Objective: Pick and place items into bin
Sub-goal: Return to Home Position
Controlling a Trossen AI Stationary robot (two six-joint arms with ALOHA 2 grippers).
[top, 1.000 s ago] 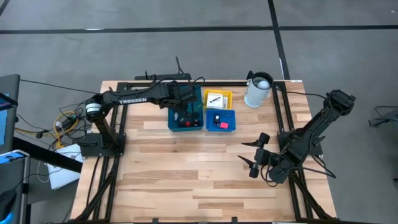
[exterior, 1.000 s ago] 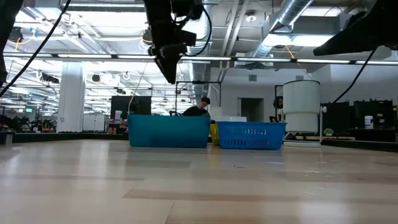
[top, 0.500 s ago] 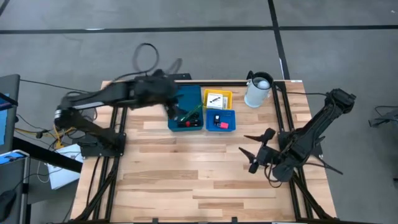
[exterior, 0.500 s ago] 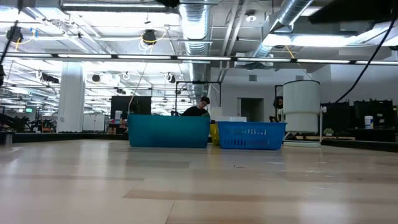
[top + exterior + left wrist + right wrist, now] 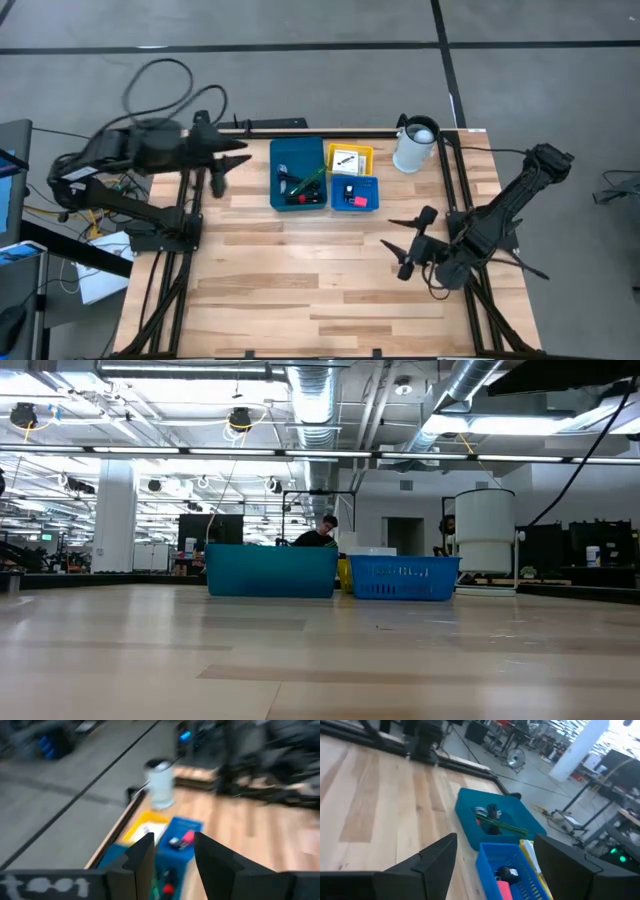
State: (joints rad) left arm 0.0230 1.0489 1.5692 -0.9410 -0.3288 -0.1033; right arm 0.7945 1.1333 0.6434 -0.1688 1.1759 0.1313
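We log the left pincer (image 5: 226,170) just beside the bin (image 5: 296,152) and the right pincer (image 5: 400,245) well apart from it, the left partly open, the right wider, both empty; items (image 5: 303,190) lie inside it, none seen on the bench (image 5: 290,275), so we judge only parking remains.

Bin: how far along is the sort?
Done, it seems: teal tray holds a green pen and dark items, yellow tray the white card, blue tray a red piece. In hand: nothing; left claw open and empty left of the trays, right claw open over the table's right side. Left: no loose items show on the table, so probably only parking the arms.
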